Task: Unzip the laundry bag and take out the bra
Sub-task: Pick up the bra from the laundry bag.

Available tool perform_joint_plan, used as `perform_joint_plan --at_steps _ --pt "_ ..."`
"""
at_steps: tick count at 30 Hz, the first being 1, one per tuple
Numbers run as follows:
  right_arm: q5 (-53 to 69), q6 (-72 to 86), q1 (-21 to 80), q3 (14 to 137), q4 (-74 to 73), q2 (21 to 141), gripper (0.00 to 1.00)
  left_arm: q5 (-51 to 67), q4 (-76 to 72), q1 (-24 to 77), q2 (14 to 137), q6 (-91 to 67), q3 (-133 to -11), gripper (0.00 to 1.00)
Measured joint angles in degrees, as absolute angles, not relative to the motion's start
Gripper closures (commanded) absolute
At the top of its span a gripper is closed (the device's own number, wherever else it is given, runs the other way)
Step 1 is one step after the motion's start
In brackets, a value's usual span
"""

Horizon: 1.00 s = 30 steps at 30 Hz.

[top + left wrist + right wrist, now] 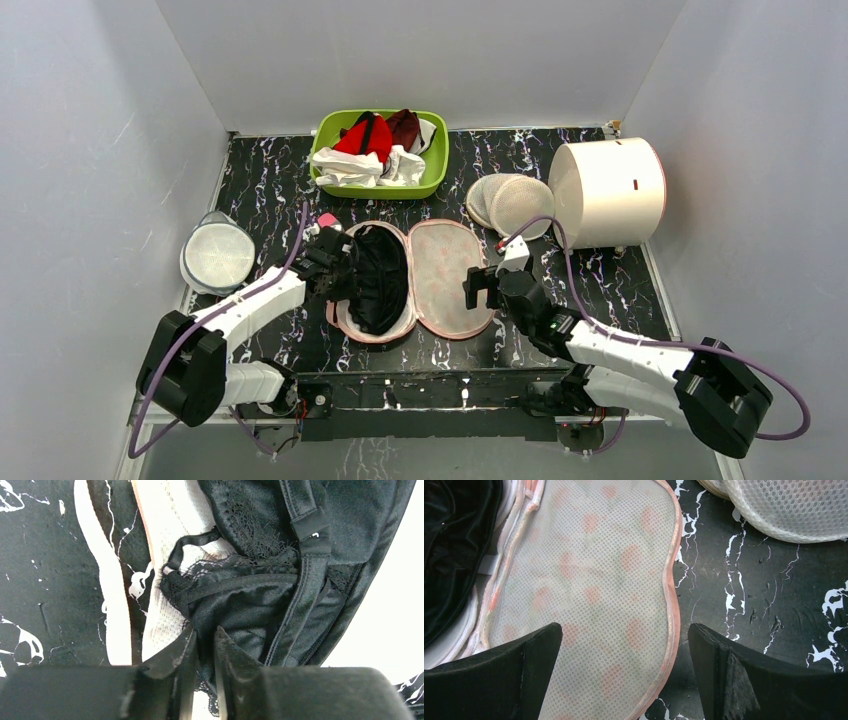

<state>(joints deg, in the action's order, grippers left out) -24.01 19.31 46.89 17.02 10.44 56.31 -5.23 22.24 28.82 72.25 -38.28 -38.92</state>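
The laundry bag (441, 276) lies unzipped and spread flat in two halves, white mesh lining up, with pink edging around it. In its left half lies the black bra (378, 276). My left gripper (335, 272) is at the bra's left edge. The left wrist view shows its narrow jaws (206, 632) pinching black satin and lace of the bra (260, 595) over the mesh lining (165, 525). My right gripper (478, 290) hovers open over the right half's edge. In the right wrist view its fingers (624, 630) straddle the pink rim of the bag (599, 570) and hold nothing.
A green basin (435, 170) with red and white clothes stands at the back. Round white mesh domes (510, 200) lie back right beside a white drum (608, 190). Another mesh dome (217, 255) sits at the left. A small pink object (327, 220) lies near the bag's top left.
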Motion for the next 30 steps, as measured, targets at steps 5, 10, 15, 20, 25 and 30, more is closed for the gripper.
perform_joint_plan --at_steps 5,10,15,20,25,30 --pt "-23.29 19.35 46.04 17.02 10.85 57.30 0.02 -4.73 22.33 28.82 71.33 -37.93 -38.92 1.00" --pt "-22.68 19.40 45.82 17.02 10.92 57.41 0.02 -3.64 23.55 28.82 65.49 -37.95 -39.38 1.00" --pt "-22.46 19.44 45.56 17.02 10.94 57.74 0.02 -2.59 26.04 28.82 58.67 -38.37 -42.19 1.00" --pt "-22.13 19.46 45.25 17.02 10.94 57.91 0.02 -1.65 27.66 28.82 53.36 -39.64 -45.41 1.00" --pt "-22.11 19.49 45.21 17.02 10.94 57.93 0.02 0.69 28.03 28.82 49.95 -42.81 -49.06 1.00" --pt "-22.11 19.55 45.12 17.02 10.94 57.91 0.02 1.56 27.42 28.82 51.75 -46.92 -57.74 1.00"
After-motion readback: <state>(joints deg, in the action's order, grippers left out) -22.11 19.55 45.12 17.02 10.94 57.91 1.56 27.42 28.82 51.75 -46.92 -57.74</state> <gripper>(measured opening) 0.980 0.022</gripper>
